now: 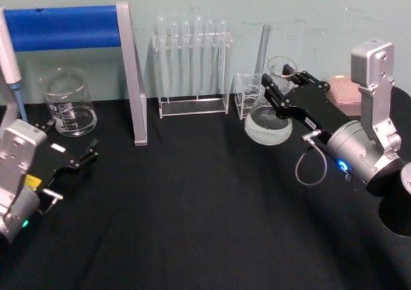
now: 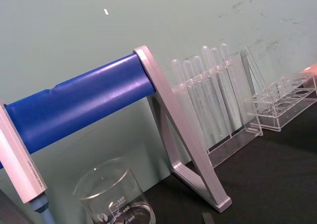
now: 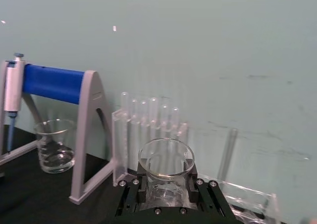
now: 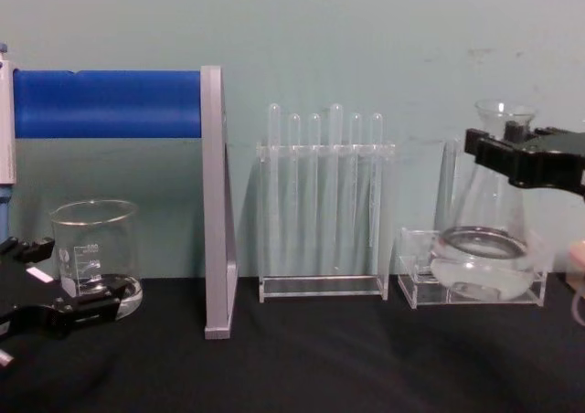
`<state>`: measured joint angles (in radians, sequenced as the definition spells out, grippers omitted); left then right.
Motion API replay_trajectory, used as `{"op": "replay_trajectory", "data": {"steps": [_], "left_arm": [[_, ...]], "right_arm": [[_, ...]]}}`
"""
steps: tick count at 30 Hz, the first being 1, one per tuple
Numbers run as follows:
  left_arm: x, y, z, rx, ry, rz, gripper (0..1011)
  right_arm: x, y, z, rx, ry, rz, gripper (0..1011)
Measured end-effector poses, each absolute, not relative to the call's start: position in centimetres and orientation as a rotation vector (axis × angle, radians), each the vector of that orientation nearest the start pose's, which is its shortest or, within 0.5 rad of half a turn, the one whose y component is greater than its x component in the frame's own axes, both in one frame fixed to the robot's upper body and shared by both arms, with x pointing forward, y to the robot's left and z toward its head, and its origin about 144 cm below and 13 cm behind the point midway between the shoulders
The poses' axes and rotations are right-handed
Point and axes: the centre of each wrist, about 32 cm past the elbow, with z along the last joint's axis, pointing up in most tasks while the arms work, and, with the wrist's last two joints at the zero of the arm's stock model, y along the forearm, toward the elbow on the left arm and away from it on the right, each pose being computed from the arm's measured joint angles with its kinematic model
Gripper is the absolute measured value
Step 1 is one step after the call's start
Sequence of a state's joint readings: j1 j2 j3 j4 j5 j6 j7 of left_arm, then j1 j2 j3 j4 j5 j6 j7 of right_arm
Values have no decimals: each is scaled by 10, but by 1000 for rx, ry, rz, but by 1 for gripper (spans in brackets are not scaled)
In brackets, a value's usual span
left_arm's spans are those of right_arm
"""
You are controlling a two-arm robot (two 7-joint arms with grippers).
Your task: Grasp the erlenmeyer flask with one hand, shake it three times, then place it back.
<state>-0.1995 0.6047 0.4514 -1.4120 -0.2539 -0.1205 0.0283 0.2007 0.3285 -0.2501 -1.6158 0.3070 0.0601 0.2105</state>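
Right gripper jaws pinch the one flask at its neck; head view adds the left gripper, jaws spread, near one beaker.

1. You are looking at a lab bench with a black worktop.
2. Racked test tubes, a beaker and an erlenmeyer flask are showing along its back edge.
3. A pipette is hanging at its back left corner.

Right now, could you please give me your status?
Right gripper shut on erlenmeyer flask neck. Left gripper open, parked near beaker. Clear rack close behind flask.
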Motion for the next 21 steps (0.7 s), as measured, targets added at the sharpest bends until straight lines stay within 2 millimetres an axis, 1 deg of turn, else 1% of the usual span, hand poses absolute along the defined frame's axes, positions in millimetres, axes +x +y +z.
{"op": "replay_trajectory", "data": {"steps": [4,8,16,21], "left_arm": [[489,310,1140,304,-285,1248,1001],[489,310,1140,304,-285,1248,1001],[489,310,1140,305,-285,1248,1001],[489,310,1140,304,-285,1248,1001]], "right_arm": [[502,-244,1214,30,-117,-1122,453],[501,-241,1212,27,-110,-1106,453],[494,-222,1210,23,-94,-1004,453],[483,-201,1208,16,-76,-876,456]]}}
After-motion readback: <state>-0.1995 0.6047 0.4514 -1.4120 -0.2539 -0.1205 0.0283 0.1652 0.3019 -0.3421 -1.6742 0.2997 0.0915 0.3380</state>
